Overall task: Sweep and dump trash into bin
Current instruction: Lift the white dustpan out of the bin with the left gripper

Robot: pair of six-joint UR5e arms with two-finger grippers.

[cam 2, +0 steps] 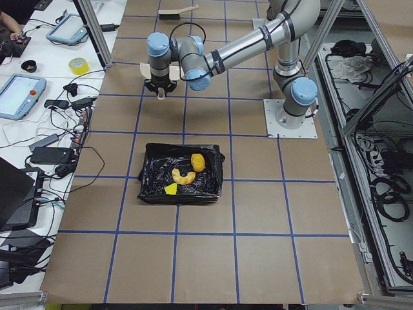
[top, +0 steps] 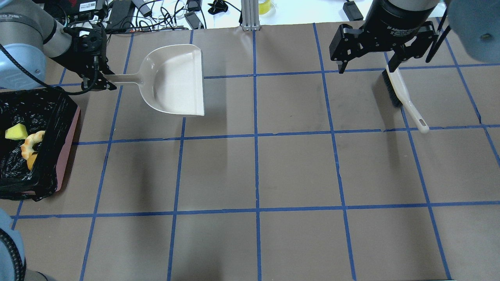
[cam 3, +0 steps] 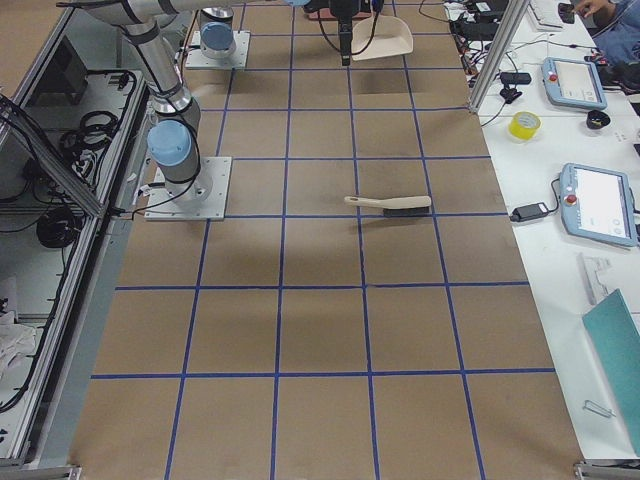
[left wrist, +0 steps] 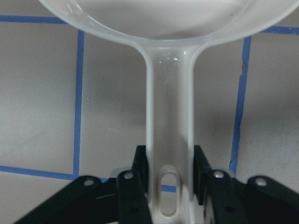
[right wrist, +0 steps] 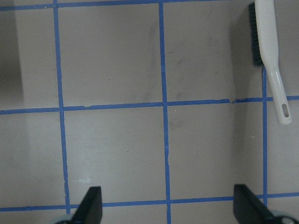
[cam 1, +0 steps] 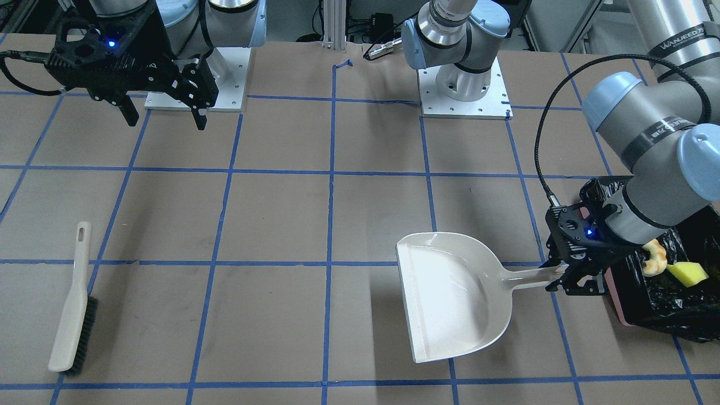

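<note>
The three trash pieces lie in the black-lined, pink-sided bin [top: 68, 150]: a yellow-green wedge [top: 15, 132], a curved bread piece [top: 31, 142] and an orange lump [top: 32, 160]. In the front view the bin [cam 1: 617, 301] shows at the right edge. My left gripper [top: 100, 80] is shut on the handle of the empty beige dustpan [top: 175, 78], right beside the bin. The left wrist view shows its fingers [left wrist: 141, 179] clamping the handle [left wrist: 169, 121]. My right gripper [top: 367, 67] is open and empty, raised above the table. The brush [top: 402, 97] lies flat off to one side of it.
The two arm bases [cam 1: 464, 93] stand on plates at the robot's edge of the table. Cables and boxes [top: 129, 11] lie beyond the far table edge. A side table with tablets and tape [cam 3: 585, 200] runs along that edge.
</note>
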